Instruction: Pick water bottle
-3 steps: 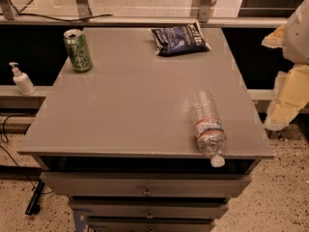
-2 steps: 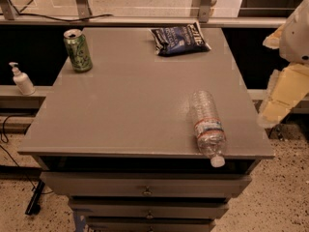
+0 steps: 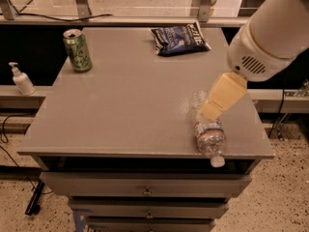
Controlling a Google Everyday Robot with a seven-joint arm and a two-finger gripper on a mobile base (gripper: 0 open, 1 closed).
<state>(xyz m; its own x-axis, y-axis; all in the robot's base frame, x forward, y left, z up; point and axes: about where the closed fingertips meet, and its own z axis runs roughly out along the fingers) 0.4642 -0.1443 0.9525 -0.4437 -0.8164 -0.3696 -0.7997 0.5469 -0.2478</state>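
Observation:
The water bottle [image 3: 209, 135] is clear ribbed plastic with a white-and-red label band. It lies on its side near the front right corner of the grey table [image 3: 120, 110], with its white cap [image 3: 218, 162] poking over the front edge. My gripper [image 3: 208, 112], tan-coloured on a bulky white arm [image 3: 270, 28], reaches in from the upper right. Its tip is over the far end of the bottle and hides part of it. I cannot tell whether it touches the bottle.
A green drink can [image 3: 77, 50] stands at the back left of the table. A dark blue snack bag [image 3: 179, 37] lies at the back centre. A small white pump bottle [image 3: 21, 79] stands on a ledge to the left. Drawers [image 3: 145, 191] sit under the tabletop.
The arm has swung in from the right edge of the view, moving left and down over the table, so the gripper is now above the bottle. The bottle has not moved.

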